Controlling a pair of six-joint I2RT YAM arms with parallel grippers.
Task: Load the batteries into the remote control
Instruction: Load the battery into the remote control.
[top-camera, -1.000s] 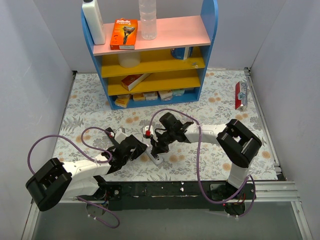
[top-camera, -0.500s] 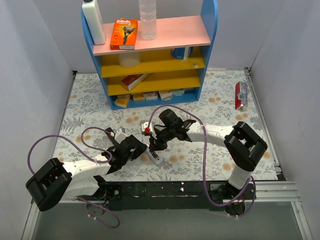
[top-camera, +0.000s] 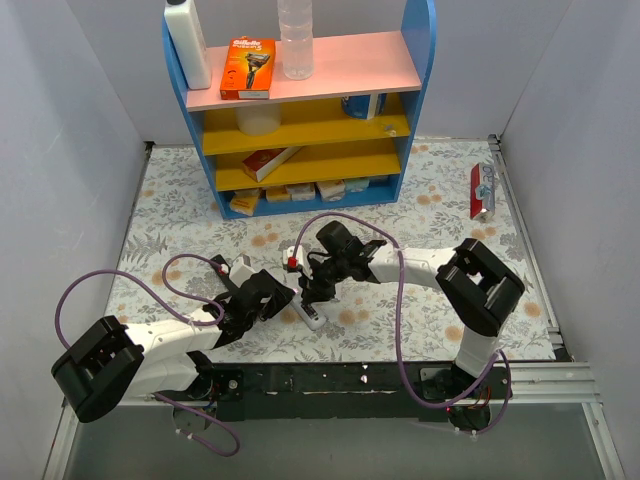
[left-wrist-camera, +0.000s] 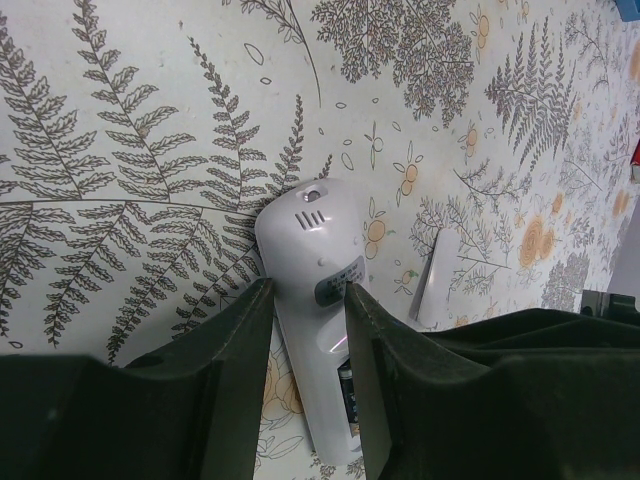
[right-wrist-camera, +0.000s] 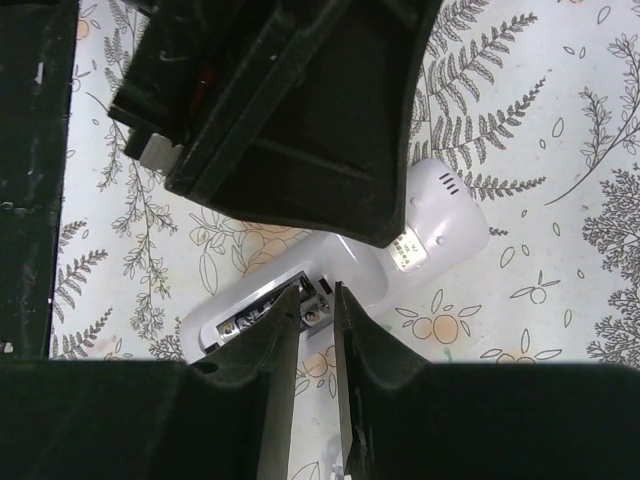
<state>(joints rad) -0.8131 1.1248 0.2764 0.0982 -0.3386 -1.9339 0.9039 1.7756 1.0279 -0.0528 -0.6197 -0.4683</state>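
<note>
Left end effector (left-wrist-camera: 307, 290): closed on the sides of the white remote (left-wrist-camera: 310, 240), which lies on the table (left-wrist-camera: 120, 100). Right end effector (right-wrist-camera: 318, 300): directly above the remote's battery bay, jaws slightly apart, holding nothing. One battery (left-wrist-camera: 346, 385) shows inside that bay.

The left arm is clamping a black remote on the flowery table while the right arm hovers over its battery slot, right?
Not quite: the remote is white, not black, as the left wrist view shows. The left arm's jaws do clamp it on the flowery table, and the right arm's jaws hover over its battery slot.
</note>
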